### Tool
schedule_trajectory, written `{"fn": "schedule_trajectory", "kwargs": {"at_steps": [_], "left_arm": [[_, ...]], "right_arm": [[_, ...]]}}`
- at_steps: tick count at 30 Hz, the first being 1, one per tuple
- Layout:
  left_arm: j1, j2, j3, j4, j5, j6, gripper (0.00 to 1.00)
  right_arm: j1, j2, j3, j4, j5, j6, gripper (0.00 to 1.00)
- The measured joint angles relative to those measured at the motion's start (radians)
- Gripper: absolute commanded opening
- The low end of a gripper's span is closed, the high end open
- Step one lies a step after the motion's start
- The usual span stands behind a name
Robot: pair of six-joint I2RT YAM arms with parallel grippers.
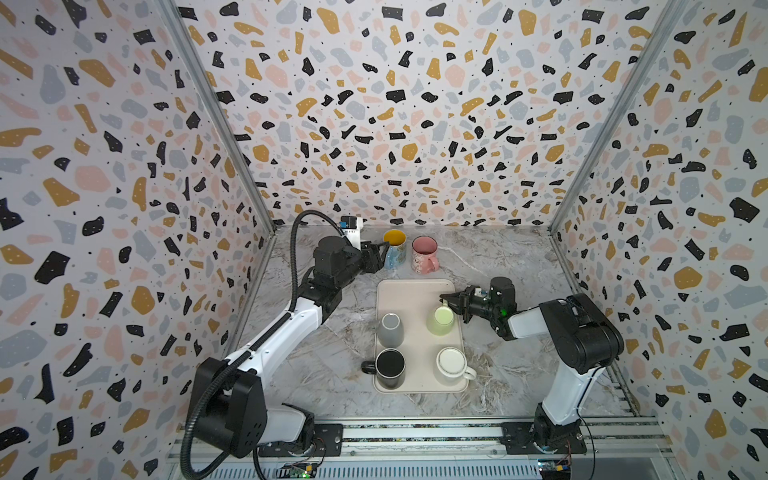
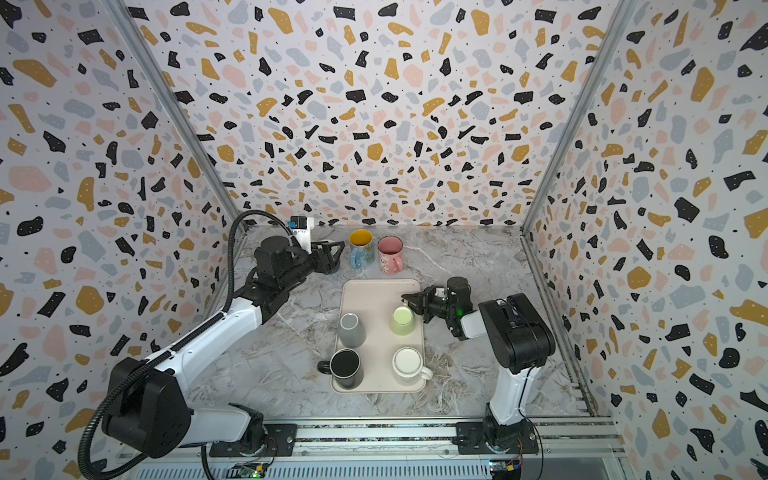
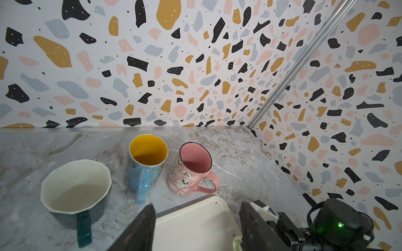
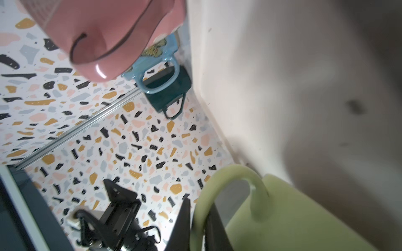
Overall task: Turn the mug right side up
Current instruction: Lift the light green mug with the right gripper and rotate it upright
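A pale green mug (image 1: 442, 319) (image 2: 402, 318) stands base up on the cream tray (image 1: 415, 291), at its right side. My right gripper (image 1: 449, 301) (image 2: 409, 300) reaches in from the right. In the right wrist view this gripper (image 4: 199, 208) is shut on the mug's looped handle (image 4: 228, 180), one finger on each side of it. My left gripper (image 1: 376, 257) (image 2: 332, 255) hovers open at the back left, beside a blue mug (image 1: 394, 247). Nothing is between its jaws in the left wrist view, where the left gripper (image 3: 198, 208) frames the tray corner.
Grey (image 1: 390, 328), black (image 1: 390, 365) and white (image 1: 451, 363) mugs also stand on the tray. Behind it the blue mug and a pink mug (image 1: 424, 253) stand upright. A dark green mug (image 3: 76, 187) stands upright under my left gripper. Patterned walls close in on three sides.
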Motion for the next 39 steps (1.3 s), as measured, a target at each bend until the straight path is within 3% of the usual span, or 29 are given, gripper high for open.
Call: {"fn": "schedule_trajectory", "kwargs": {"at_steps": [13, 23, 33, 39], "left_arm": [[0.002, 0.0, 0.0, 0.0, 0.0, 0.0, 0.63], [0.002, -0.001, 0.0, 0.0, 0.0, 0.0, 0.63], [0.003, -0.001, 0.0, 0.0, 0.017, 0.001, 0.62], [0.003, -0.001, 0.04, -0.037, 0.065, 0.01, 0.61]], "right_arm": [[0.008, 0.007, 0.011, 0.052, 0.01, -0.06, 0.0], [0.025, -0.027, 0.011, 0.051, 0.015, -0.229, 0.0], [0.068, -0.142, 0.021, -0.087, 0.052, -0.478, 0.0], [0.139, -0.295, 0.114, -0.344, 0.162, -0.803, 0.0]]}}
